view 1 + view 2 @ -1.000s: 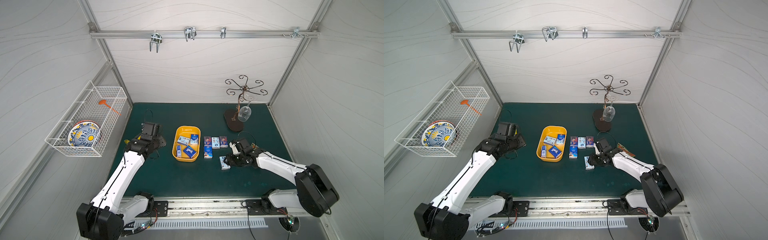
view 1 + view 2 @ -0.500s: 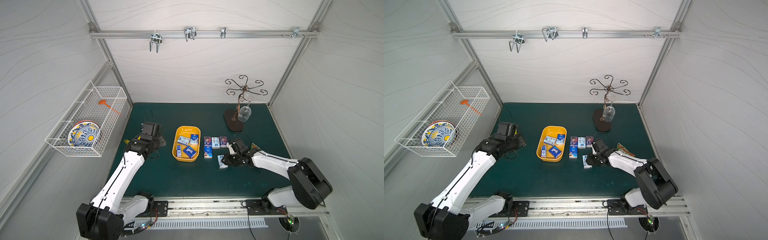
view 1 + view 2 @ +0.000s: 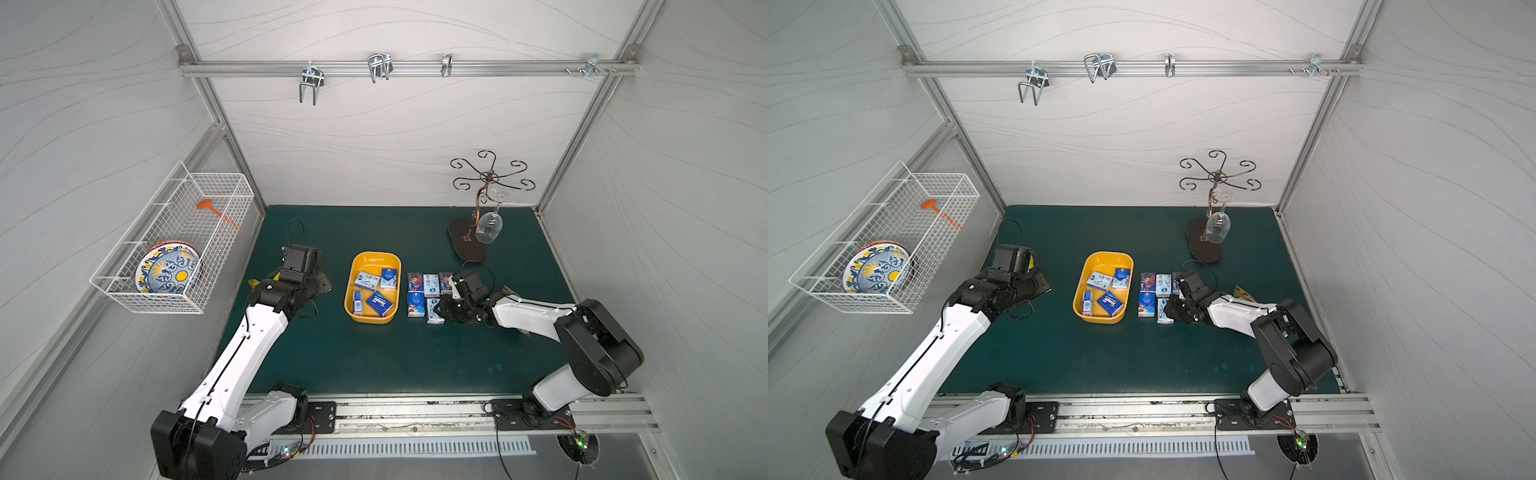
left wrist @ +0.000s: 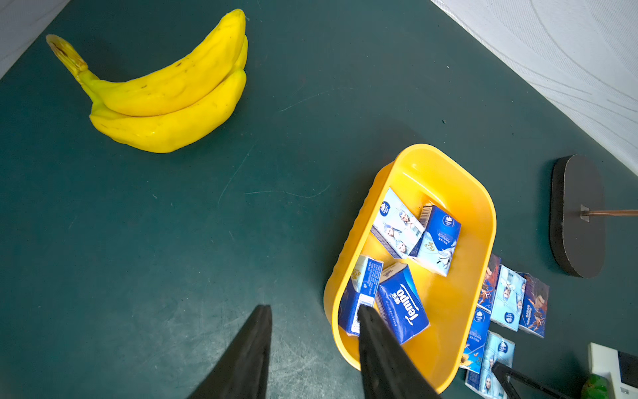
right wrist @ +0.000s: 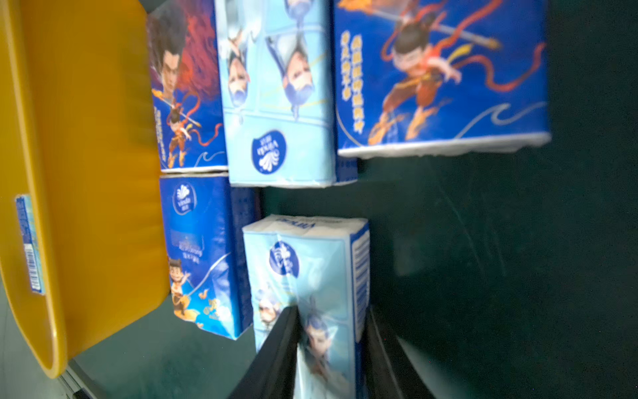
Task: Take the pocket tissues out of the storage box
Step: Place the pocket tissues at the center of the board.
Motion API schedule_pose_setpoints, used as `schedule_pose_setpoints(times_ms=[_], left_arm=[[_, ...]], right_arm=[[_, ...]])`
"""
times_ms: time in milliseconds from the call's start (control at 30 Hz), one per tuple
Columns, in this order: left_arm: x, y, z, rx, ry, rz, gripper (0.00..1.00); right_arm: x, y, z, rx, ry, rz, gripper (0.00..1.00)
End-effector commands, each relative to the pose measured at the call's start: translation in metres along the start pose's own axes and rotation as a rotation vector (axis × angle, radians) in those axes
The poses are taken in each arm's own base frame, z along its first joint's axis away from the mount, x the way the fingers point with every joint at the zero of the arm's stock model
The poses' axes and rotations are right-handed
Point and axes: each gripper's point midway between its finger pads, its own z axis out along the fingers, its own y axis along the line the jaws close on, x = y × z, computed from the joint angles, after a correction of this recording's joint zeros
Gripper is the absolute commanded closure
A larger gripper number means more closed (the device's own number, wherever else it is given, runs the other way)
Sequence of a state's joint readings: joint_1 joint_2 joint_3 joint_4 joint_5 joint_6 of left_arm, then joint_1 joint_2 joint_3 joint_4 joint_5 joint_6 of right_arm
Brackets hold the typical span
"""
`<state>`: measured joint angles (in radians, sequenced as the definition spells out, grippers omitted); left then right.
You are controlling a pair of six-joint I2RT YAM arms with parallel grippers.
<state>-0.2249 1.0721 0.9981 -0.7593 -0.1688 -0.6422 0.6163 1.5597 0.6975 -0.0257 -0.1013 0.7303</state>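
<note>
The yellow storage box (image 3: 376, 254) (image 3: 1108, 254) sits mid-mat with several pocket tissues (image 3: 379, 303) (image 4: 402, 304) lying in it. More packets (image 3: 431, 284) (image 5: 276, 93) lie in rows on the mat just right of it. My right gripper (image 3: 439, 309) (image 5: 329, 311) is low over the mat, shut on a light-blue packet (image 3: 433, 311) (image 3: 1165, 311) (image 5: 310, 262) at the near end of those rows. My left gripper (image 3: 323, 286) (image 4: 312, 311) hovers left of the box, open, with nothing between its fingers.
A banana bunch (image 4: 165, 100) lies on the mat left of the box, mostly under my left arm in both top views. At the back right is a glass stand (image 3: 467, 245) with a hanging wine glass (image 3: 489, 227). A green snack bag (image 3: 1244, 293) peeks from behind my right arm. A wire basket (image 3: 174, 237) hangs on the left wall.
My right gripper has narrowed onto the light-blue packet and moved it left and back, up beside the other packets. The left arm has not moved.
</note>
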Motion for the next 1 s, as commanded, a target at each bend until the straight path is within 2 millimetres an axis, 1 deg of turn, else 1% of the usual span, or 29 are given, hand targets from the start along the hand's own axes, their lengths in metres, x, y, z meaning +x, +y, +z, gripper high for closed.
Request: schedule_pose_setpoints(times_ms=[0,267,433,533,600,700,800,967], left_arm=[[-0.01,-0.005,-0.005,0.021,-0.042,0.004,0.55],[-0.009,-0.003,-0.006,0.014,-0.044,0.008,0.55],[-0.009,-0.003,-0.006,0.012,-0.046,0.008,0.55],[-0.01,-0.003,-0.007,0.014,-0.048,0.007,0.55],[-0.01,-0.003,-0.006,0.013,-0.046,0.007,0.55],[-0.01,-0.004,-0.005,0.013,-0.045,0.007,0.55],[-0.011,-0.004,-0.006,0.016,-0.048,0.006,0.55],[-0.011,-0.004,-0.009,0.017,-0.051,0.006,0.55]], right_arm=[[0.015,-0.029,0.012,0.12,0.036,0.047,0.66],[0.012,-0.031,0.019,0.139,0.038,0.044,0.65],[0.012,-0.031,0.019,0.143,0.04,0.035,0.64],[0.01,-0.03,0.017,0.136,0.037,0.031,0.61],[0.008,-0.026,0.014,0.127,0.033,0.029,0.57],[0.002,-0.017,0.005,0.106,0.017,0.023,0.51],[-0.008,-0.004,-0.009,0.077,-0.015,0.01,0.47],[-0.026,0.017,-0.037,0.047,-0.073,-0.031,0.45]])
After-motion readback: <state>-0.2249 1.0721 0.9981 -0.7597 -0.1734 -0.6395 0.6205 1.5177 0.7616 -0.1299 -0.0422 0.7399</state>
